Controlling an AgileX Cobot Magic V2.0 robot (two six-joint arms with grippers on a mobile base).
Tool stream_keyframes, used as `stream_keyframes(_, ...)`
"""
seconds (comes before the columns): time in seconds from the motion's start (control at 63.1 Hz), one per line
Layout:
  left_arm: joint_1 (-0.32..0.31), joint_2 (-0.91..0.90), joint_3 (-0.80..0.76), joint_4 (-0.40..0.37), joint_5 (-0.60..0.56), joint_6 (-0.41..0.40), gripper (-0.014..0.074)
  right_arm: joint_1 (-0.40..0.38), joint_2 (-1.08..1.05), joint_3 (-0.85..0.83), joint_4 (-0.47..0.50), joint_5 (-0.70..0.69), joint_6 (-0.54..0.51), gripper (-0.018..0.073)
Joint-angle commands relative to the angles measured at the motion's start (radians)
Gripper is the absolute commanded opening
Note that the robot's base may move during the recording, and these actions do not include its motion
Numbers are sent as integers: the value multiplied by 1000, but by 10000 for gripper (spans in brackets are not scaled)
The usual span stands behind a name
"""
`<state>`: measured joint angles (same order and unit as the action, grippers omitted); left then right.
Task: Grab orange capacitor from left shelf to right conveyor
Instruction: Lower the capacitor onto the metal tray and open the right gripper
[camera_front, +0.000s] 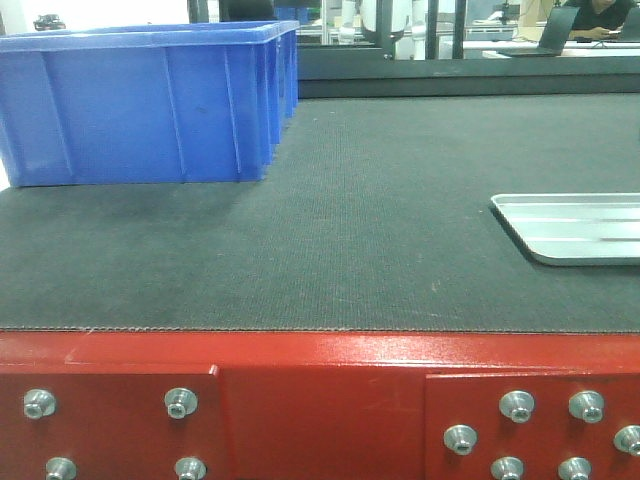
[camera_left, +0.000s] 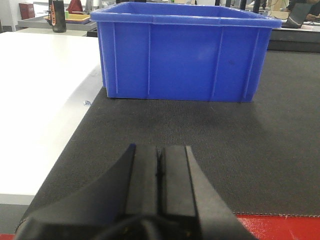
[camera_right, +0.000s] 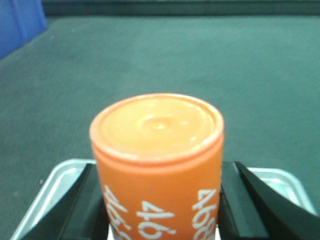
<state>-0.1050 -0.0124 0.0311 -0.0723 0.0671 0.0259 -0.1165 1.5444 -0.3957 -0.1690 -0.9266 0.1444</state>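
Orange capacitor (camera_right: 157, 165) sits clamped between right gripper (camera_right: 159, 210) jaws, long axis pointing outward, above metal tray (camera_right: 60, 175); left gripper (camera_left: 160, 175) jaws closed, empty.

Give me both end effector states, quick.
Left end effector: shut, holding nothing, above the conveyor belt.
Right end effector: shut on the orange capacitor, above the silver tray.

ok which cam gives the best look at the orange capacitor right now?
Right wrist view. The orange capacitor fills the frame, held between the right gripper jaws above the silver tray, top cap and "4680" print readable. The front view shows only the conveyor belt, blue bin and tray, no capacitor; the left wrist view shows none either.
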Motion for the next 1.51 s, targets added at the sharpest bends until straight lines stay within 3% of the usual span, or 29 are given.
stream_keyframes(0.0, 2, -11, -5, -2, -85, -1, -127, -9, 40, -23, -21, -193, -30, 120)
stream_keyframes(0.127, 2, -11, -5, -2, -85, -1, -127, -9, 107, -23, -21, -246, -95, 120)
stream_keyframes(0.444, 2, -11, -5, -2, -85, -1, -127, -9, 164, -53, -21, -258, -89, 135)
stream_keyframes(0.586, 2, -11, -5, -2, -85, -1, -127, -9, 166, -53, -21, -260, -76, 270)
stream_keyframes(0.777, 2, -11, -5, -2, -85, -1, -127, -9, 166, -53, -21, -277, -75, 569)
stream_keyframes(0.856, 2, -11, -5, -2, -85, -1, -127, -9, 166, -51, -21, -271, -75, 632)
stream_keyframes(0.919, 2, -11, -5, -2, -85, -1, -127, -9, 162, -51, -21, -256, -74, 632)
stream_keyframes(1.109, 2, -11, -5, -2, -85, -1, -127, -9, 97, -45, -22, -162, -29, 632)
stream_keyframes(1.252, 2, -11, -5, -2, -85, -1, -127, -9, -72, -39, -37, -27, -4, 632)
stream_keyframes(1.49, 2, -11, -5, -2, -85, -1, -127, -9, -457, -40, -99, 296, 208, 632)
